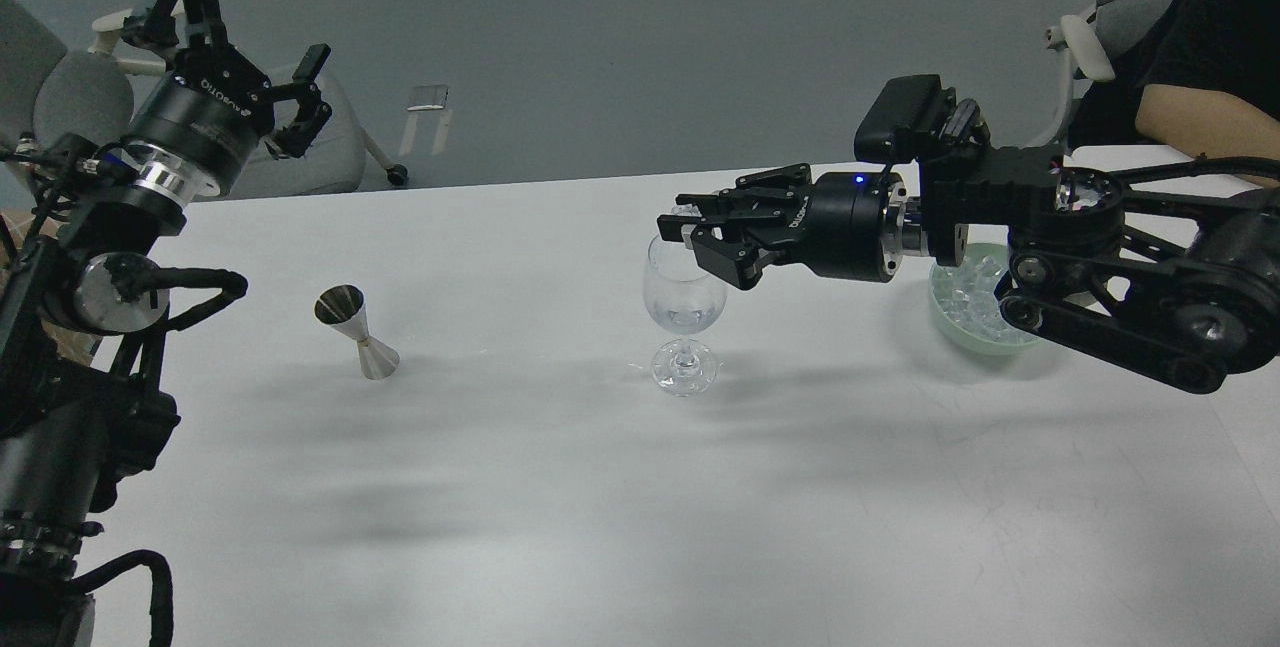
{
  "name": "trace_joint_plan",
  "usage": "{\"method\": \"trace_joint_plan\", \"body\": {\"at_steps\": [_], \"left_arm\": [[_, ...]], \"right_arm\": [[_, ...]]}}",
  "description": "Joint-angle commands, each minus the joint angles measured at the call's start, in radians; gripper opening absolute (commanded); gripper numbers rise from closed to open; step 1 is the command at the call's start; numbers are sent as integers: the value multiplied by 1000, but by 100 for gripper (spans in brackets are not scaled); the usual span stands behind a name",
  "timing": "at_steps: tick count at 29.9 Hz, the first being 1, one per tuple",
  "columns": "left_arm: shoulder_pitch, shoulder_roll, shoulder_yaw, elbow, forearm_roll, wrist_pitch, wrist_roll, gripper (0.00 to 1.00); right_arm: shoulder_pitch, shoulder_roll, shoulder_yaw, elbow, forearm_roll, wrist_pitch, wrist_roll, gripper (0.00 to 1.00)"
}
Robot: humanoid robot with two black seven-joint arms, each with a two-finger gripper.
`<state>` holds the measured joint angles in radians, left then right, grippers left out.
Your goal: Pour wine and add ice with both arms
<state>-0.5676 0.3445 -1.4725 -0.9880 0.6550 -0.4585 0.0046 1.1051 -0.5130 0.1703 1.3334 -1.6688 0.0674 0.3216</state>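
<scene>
A clear wine glass [684, 307] stands upright mid-table with a little clear wine [683, 319] in the bottom of its bowl; no stream shows. My right gripper [688, 225] reaches in from the right and hovers right over the glass rim. Its fingers are closed on a small pale glint that looks like an ice cube [682, 217]. The heap of ice [962, 295] lies in a pale green bowl [985, 339], partly hidden behind my right arm. My left gripper [262, 37] is open and empty, raised high at the far left, well above a steel jigger [357, 332].
The white table's far edge [500, 189] runs behind the glass. Grey office chairs [330, 142] stand beyond it at left and right. A person's bare forearm [1195, 119] rests at the far right, behind my right arm.
</scene>
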Motion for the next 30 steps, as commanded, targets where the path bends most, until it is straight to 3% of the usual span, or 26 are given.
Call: {"method": "trace_joint_plan", "body": {"at_steps": [1, 9, 27, 28, 30], "left_arm": [[2, 1, 0, 0, 0, 0, -2, 98], [0, 2, 0, 0, 0, 0, -2, 98], [-6, 8, -2, 0, -6, 0, 0, 98], [-8, 10, -2, 0, -8, 0, 0, 98], [-11, 13, -2, 3, -8, 0, 8, 98]], "right_arm": [[4, 16, 0, -11, 1, 0, -1, 11], [30, 30, -38, -11, 18, 0, -4, 34], [55, 19, -37, -14, 29, -6, -3, 54], [58, 19, -35, -16, 37, -8, -3, 57], [64, 19, -25, -31, 86, -17, -3, 76]]}}
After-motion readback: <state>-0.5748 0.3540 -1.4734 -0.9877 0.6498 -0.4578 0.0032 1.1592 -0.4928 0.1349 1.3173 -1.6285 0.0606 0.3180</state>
